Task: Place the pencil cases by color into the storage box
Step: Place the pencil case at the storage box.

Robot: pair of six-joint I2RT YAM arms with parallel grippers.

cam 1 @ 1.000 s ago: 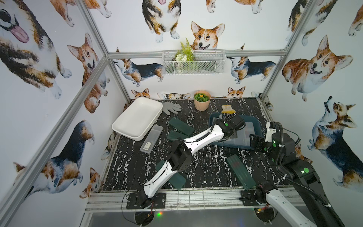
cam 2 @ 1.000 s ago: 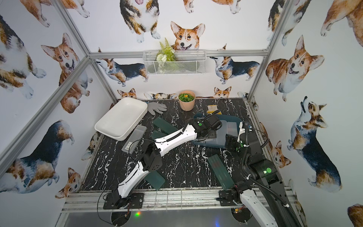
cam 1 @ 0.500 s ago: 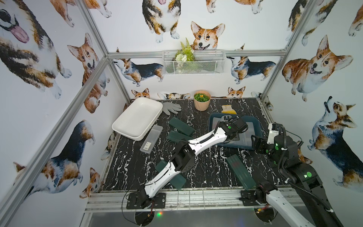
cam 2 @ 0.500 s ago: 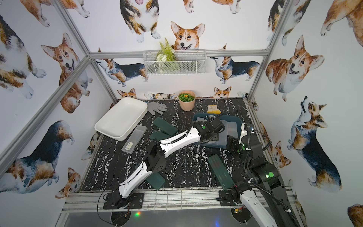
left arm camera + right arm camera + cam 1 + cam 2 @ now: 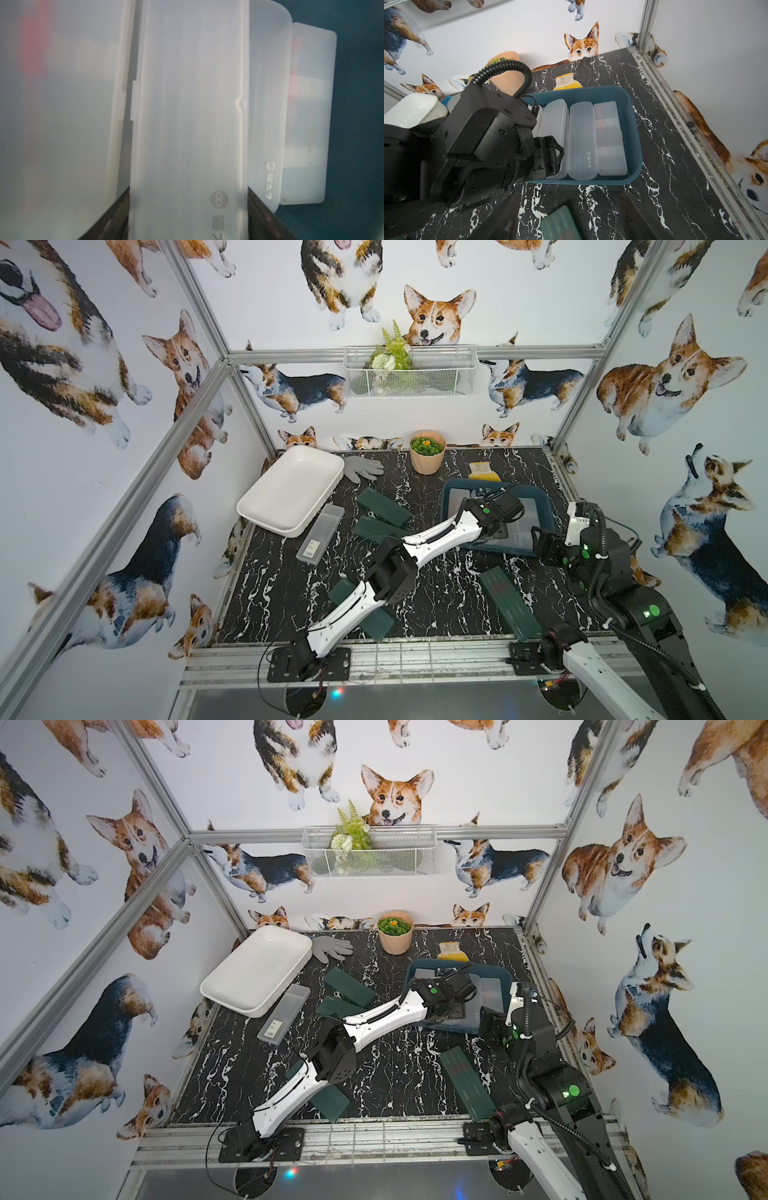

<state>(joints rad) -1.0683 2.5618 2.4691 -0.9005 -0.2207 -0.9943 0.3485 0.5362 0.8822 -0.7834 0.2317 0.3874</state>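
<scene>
Since a second earlier, the right arm point(image 5: 602, 556) had edged slightly back from the teal tub point(image 5: 634, 133), and the left arm point(image 5: 440, 533) had reached a little further over it. Well to the left gripper's point(image 5: 554, 160) left sat the empty white tub point(image 5: 286, 493), glossy and round-cornered. One loose frosted case point(image 5: 321, 533) lay just beside that tub on the black marble point(image 5: 291, 593). Nearer the gripper lay two dark green cases point(image 5: 383, 508), flat and translucent. The left gripper was clamped across the near end of a frosted case point(image 5: 189, 104), smooth milky plastic with a small snap tab. This case was lowered into the teal tub, with two more frosted cases point(image 5: 582, 141) to its right. Further right, the right gripper point(image 5: 545, 543) hovered outside the tub, jaws apart and empty, with a green case point(image 5: 560, 224) near it. Placing looked nearly done; the next move would be to release and lift straight up without dragging the neighbouring cases.
</scene>
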